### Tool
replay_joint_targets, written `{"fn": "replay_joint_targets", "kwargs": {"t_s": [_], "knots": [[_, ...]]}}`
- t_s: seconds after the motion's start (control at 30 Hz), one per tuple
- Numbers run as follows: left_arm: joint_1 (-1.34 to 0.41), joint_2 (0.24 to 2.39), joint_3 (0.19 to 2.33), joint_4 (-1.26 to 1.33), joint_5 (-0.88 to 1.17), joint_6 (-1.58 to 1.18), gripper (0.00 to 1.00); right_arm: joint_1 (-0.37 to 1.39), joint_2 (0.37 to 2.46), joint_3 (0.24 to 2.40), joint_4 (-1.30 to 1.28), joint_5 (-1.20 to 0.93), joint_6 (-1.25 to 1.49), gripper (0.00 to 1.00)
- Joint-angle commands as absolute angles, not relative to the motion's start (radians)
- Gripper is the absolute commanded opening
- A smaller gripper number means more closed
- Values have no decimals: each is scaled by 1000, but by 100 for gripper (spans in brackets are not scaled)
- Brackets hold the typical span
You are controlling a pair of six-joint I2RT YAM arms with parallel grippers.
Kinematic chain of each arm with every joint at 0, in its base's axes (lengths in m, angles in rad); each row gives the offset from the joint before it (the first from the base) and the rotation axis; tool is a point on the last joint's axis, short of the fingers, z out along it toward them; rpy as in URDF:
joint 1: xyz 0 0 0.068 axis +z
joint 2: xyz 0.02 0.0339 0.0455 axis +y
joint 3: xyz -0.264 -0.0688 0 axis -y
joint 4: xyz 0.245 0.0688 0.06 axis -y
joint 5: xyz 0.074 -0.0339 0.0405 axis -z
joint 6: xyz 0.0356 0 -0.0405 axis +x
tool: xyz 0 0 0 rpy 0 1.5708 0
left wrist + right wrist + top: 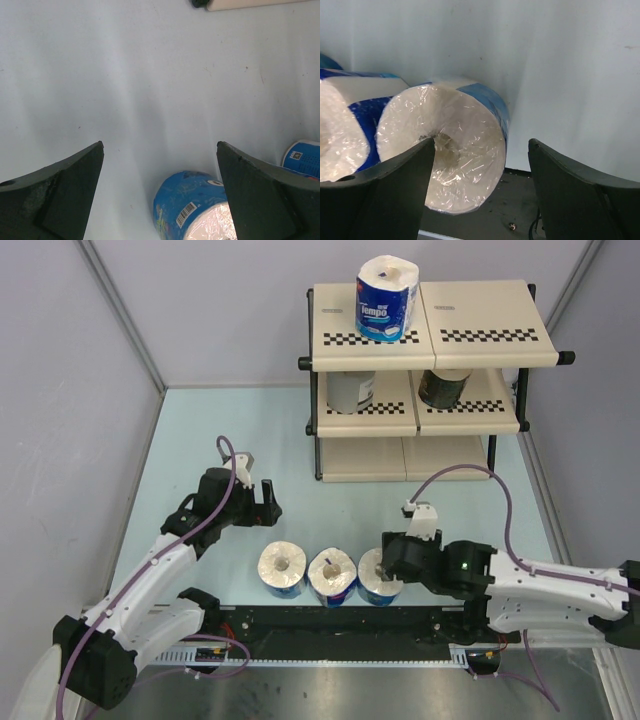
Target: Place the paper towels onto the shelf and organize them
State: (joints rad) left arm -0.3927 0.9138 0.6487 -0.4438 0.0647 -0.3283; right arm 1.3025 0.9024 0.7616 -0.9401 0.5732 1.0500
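Note:
The shelf (480, 335) stands at the back right. One blue-wrapped Tempo roll (386, 298) stands on its top tier; a grey roll (351, 390) and a dark-wrapped roll (444, 387) sit on the middle tier. Three Tempo rolls stand in a row near the front edge: left (282, 569), middle (332, 576), right (378, 578). My right gripper (392, 558) is open at the right roll (465, 125), one finger (395, 190) over its core, the other to its right. My left gripper (257, 502) is open and empty, behind the left roll (195, 212).
A black rail (350, 625) runs along the table's near edge just in front of the row of rolls. Grey walls close in the left and the back. The shelf's bottom tier (400, 455) shows nothing on it. A shelf foot (240, 4) shows in the left wrist view.

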Motion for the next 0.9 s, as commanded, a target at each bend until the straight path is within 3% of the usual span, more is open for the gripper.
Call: {"fn": "replay_joint_targets", "kwargs": {"t_s": [0.0,0.2,0.37,0.63,0.73,0.87], "knots": [[-400,907,676,-431,75,-313,100,1307,988,773,-907,542,1035,80],[-400,905,676,-429,74,-314,100,1310,1049,762,-893,522,1046,70],[-400,905,676,-430,77,-314,100,1310,1032,758,-885,537,1058,45],[-400,904,678,-430,72,-314,100,1318,694,758,-775,898,1027,20],[-400,903,678,-431,72,-314,100,1183,661,759,-608,936,814,19],[-402,902,676,-431,72,-314,100,939,730,758,-428,803,647,21]]}}
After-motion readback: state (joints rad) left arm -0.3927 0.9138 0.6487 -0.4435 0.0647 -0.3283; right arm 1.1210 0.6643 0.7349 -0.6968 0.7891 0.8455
